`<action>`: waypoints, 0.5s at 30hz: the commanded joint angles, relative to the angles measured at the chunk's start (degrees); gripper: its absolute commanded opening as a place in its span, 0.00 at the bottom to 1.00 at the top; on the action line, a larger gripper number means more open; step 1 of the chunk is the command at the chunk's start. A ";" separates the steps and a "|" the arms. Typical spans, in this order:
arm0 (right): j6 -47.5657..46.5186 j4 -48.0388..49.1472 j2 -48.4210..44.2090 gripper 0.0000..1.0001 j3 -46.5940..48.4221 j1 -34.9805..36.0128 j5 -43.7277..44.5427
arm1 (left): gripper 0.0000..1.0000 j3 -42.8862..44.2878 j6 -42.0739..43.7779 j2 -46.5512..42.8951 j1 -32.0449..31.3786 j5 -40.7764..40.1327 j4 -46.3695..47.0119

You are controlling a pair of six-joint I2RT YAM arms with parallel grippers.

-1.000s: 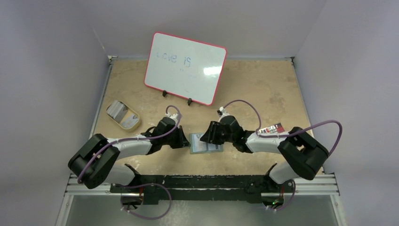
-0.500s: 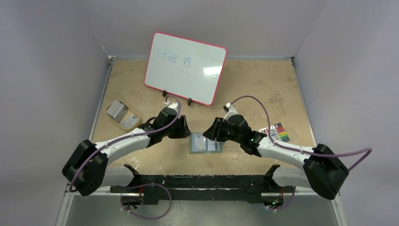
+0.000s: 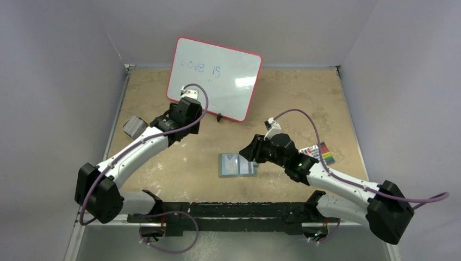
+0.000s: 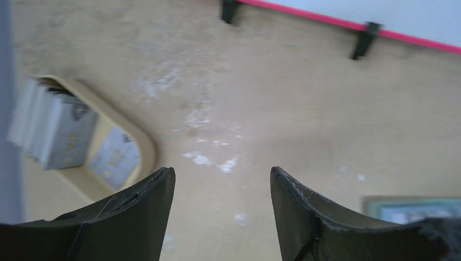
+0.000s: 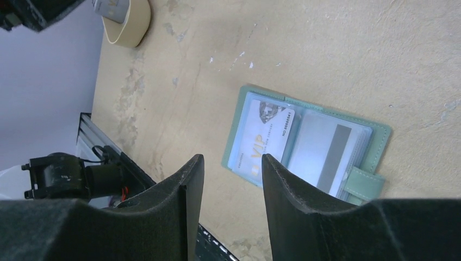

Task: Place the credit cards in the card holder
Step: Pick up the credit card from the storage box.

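Spread empty, our left gripper (image 4: pixel 223 175) must square onto the credit cards (image 4: pixel 57 130) in their tray (image 4: pixel 145 149); right gripper (image 5: pixel 232 161) hovers open by the card holder (image 5: pixel 365 182).

Soft, even light from above fills the top view, with faint shadows on the table (image 3: pixel 304 103) and a patch of glare on the whiteboard (image 3: pixel 213 79) at its far edge. The left wrist view is blurred throughout, the tray (image 4: pixel 145 152) and the left gripper (image 4: pixel 222 174) soft-edged. The right wrist view is sharper: the card holder (image 5: pixel 363 182) reads crisply, the right gripper (image 5: pixel 232 159) dark and slightly soft.
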 commanded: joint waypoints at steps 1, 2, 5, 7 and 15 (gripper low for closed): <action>-2.11 -0.67 -1.89 0.47 0.54 0.20 1.57 | 0.63 3.24 9.21 1.92 7.29 -7.19 -4.63; -2.43 -0.81 -2.22 0.46 0.55 0.21 1.57 | 0.62 3.38 10.62 2.60 9.00 -7.92 -4.29; -3.25 -1.65 -3.39 0.47 0.80 0.19 1.49 | 0.63 1.73 16.89 3.10 11.17 -12.63 -0.58; -3.25 -2.14 -4.26 0.47 0.50 0.21 1.34 | 0.65 -0.03 21.01 2.97 12.39 -14.00 2.25; -3.50 -2.34 -5.85 0.47 -0.56 0.20 0.95 | 0.65 0.62 27.87 7.52 25.57 -9.44 5.71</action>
